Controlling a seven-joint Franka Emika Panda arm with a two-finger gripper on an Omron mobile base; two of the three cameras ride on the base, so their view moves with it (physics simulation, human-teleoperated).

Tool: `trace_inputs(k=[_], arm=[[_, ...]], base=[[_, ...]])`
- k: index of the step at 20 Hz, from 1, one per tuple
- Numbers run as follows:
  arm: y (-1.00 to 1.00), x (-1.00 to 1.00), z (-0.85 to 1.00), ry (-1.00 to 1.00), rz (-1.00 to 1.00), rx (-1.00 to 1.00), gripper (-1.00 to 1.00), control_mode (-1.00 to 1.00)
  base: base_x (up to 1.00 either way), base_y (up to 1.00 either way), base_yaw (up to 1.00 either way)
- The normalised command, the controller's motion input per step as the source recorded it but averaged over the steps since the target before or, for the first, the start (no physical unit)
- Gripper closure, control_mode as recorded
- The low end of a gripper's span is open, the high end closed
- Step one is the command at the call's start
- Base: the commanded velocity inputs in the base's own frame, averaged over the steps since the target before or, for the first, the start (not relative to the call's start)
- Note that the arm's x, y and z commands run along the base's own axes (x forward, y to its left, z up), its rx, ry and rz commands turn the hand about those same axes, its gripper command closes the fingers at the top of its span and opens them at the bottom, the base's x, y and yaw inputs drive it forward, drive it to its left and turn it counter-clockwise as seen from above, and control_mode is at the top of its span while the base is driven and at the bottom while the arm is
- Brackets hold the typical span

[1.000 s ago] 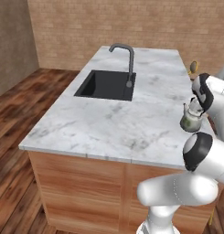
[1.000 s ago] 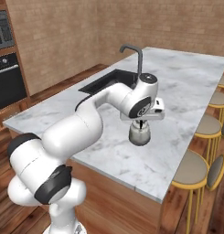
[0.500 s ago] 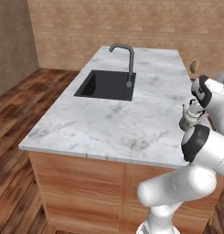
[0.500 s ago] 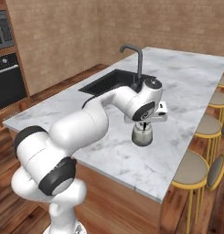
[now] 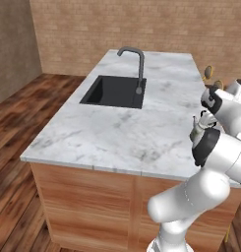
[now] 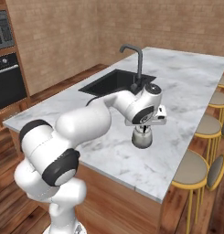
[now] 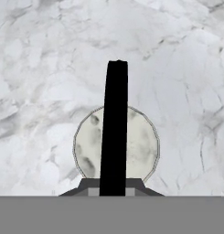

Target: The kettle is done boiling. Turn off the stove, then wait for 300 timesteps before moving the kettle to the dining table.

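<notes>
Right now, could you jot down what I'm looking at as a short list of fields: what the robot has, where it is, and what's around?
Held item: kettle, gripped by its black handle
Gripper: shut on the handle, directly above the kettle
Kettle position: over the dining table, near its stool-side edge; whether it touches the marble is unclear
Nearby: black sink and dark faucet farther along the top
Seating: stools beside the table

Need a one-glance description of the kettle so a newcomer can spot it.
Find the marble-topped island with the black sink and gooseneck faucet. Near its stool-side edge, under the white arm's pincer, is the kettle: small, squat, grey metal, with a thin black arched handle.
</notes>
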Motion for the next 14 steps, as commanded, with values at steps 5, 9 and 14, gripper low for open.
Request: trace_inputs(k=[5, 9, 14], arm=[[-0.04, 0.19, -0.23, 0.0, 0.0, 0.0, 1.0, -1.0], [-0.05, 0.22, -0.21, 0.0, 0.0, 0.0, 1.0, -1.0], [-0.05, 0.17, -0.19, 0.0, 0.0, 0.0, 1.0, -1.0]], base=[[0.0, 0.0, 0.0], [0.0, 0.0, 0.0], [0.0, 0.0, 0.0]])
